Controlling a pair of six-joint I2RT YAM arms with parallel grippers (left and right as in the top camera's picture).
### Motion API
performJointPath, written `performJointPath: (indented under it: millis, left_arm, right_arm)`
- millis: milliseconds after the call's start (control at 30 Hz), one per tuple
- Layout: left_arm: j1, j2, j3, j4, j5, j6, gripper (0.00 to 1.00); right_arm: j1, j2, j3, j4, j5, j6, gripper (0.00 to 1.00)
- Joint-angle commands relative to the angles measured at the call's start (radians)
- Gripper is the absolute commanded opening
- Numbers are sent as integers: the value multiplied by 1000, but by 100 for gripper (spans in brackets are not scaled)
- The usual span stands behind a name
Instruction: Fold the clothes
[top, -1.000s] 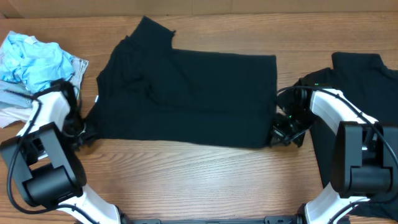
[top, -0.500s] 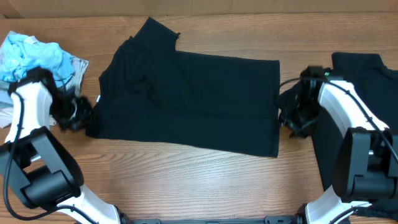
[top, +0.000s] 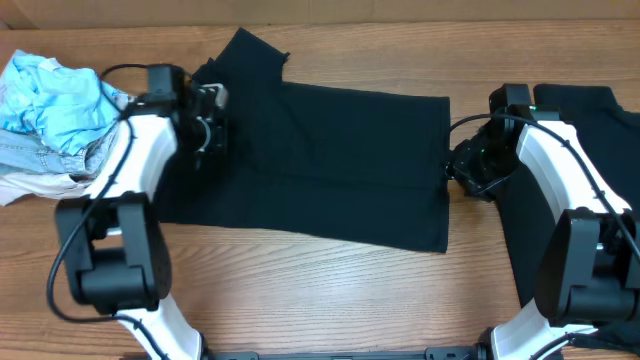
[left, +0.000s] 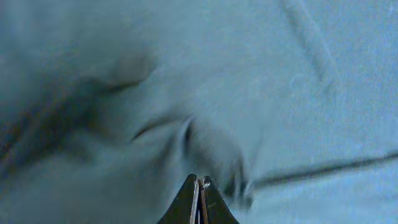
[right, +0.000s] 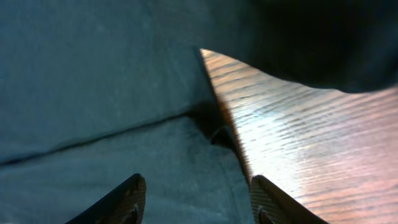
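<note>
Though flat, the black T-shirt (top: 330, 160) puckers — by the left tool (left: 199, 182).

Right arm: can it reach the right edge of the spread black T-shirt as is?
Probably yes. The right gripper hangs open over that edge of the spread black T-shirt, with bare table beside it and nothing between.
</note>
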Motion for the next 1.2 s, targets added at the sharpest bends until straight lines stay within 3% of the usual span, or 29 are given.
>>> performJointPath:
  millis: [0,167,267,367,467,600,700,800,967,1000,1167]
  left_arm:
    - [-48,67,-16,45,5,-60,4]
    - [-103,172,-15,97,36,-120,4]
    - [-111,190,-11,111,141,-95,7]
    - [-96,169,55,45,135,-77,9]
    - [-55,135,163,-43,123,-71,31]
    - [7,107,288,-106,95,-71,52]
    - [27,108,299,-109,23,-71,58]
    - [27,116,262,-96,-56,-69,53]
    - [21,153,216,-72,-64,-60,10]
    - [20,160,214,-84,-53,-59,5]
    - [19,177,190,-81,-68,-23,5]
  right_arm:
    - [-2,-30,15,9,-34,-60,57]
    - [-2,-30,15,10,-35,-60,57]
    - [-2,-30,15,10,-35,-66,57]
    - [-2,-30,15,8,-35,-80,57]
    - [-2,-30,15,2,-35,-83,58]
    - [-2,-30,15,2,-35,-83,58]
    - [-2,-30,15,2,-35,-83,58]
    - [-2,-30,15,2,-35,-82,58]
    - [-2,-30,15,2,-35,-82,59]
    - [-2,-30,15,2,-35,-82,59]
    - [-2,-30,15,9,-34,-82,59]
